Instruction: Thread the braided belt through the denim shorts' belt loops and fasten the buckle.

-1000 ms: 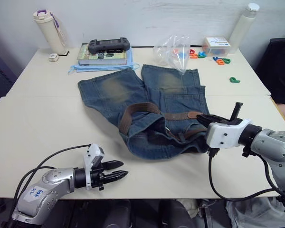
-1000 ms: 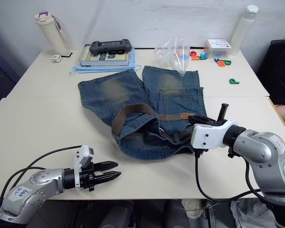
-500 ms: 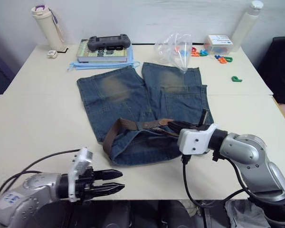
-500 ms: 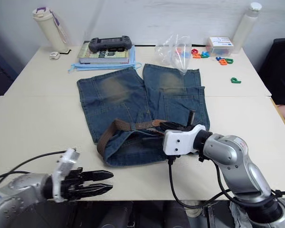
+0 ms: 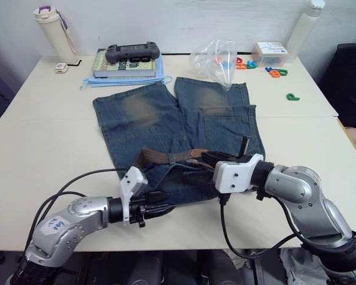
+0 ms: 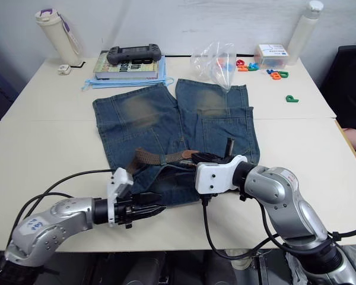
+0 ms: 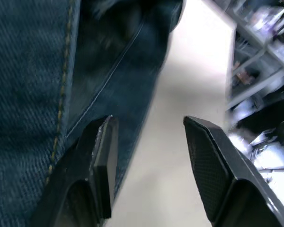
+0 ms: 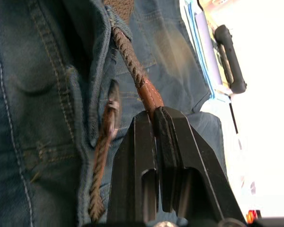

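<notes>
My right gripper [image 8: 154, 118] pinches the braided belt [image 8: 132, 64] — tan end — while my left gripper [image 7: 149, 142] gapes beside the denim shorts [image 5: 166, 124].

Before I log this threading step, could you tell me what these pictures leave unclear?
- Belt loops: too small in the eye views to tell which ones the braided belt passes.
- Buckle: hidden by the right pincer over the denim shorts.
- Belt's tan tip: covered by the pincer's fingers.
</notes>
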`<act>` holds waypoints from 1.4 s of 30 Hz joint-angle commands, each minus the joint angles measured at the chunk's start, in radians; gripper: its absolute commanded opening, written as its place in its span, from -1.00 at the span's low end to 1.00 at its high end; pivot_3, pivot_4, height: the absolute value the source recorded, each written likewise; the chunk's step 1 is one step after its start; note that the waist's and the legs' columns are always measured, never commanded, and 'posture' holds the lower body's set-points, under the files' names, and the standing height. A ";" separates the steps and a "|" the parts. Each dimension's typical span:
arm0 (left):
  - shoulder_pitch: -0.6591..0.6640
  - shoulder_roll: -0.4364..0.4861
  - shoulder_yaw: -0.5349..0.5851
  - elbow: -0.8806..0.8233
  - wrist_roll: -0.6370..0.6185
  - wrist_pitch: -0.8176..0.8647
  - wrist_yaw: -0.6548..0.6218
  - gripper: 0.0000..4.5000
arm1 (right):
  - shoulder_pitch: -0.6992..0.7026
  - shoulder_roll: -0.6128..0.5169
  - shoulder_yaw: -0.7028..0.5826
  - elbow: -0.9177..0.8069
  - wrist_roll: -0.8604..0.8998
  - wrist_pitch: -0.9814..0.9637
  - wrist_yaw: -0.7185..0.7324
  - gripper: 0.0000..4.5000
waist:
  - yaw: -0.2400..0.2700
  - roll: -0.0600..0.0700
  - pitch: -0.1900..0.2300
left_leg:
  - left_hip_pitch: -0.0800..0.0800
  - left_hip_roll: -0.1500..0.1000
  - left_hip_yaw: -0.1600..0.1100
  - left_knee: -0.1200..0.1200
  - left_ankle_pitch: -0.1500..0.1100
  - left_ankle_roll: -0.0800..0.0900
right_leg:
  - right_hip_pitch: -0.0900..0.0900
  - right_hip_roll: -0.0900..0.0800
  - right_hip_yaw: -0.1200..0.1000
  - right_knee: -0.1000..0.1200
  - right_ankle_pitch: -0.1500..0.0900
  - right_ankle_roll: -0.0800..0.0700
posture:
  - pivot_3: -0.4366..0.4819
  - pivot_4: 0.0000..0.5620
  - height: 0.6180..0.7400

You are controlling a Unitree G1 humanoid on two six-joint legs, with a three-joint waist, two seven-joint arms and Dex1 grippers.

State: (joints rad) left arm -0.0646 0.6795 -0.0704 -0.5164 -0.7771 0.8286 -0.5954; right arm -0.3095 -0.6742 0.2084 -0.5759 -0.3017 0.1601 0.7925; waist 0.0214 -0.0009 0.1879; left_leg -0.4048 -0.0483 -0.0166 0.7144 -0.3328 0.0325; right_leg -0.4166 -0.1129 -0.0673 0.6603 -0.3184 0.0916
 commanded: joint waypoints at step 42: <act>0.276 0.132 0.045 0.239 0.279 -0.146 -0.029 0.11 | 0.112 -0.244 -0.384 0.039 0.396 0.223 0.089 -1.00 | 0.003 0.012 -0.008 | 0.019 0.008 0.000 -0.017 0.001 -0.003 | 0.010 0.003 -0.002 0.000 -0.006 -0.011 | -0.05 -0.47 -0.20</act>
State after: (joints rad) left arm 0.1570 0.7920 -0.0233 -0.4482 -0.5946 0.5987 -0.6809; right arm -0.1988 -0.8950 -0.1265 -0.5475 0.1209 0.4060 0.9047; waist 0.0242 0.0114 0.1801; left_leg -0.3856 -0.0404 -0.0168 0.6969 -0.3314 0.0297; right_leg -0.4062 -0.1099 -0.0691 0.6603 -0.3241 0.0811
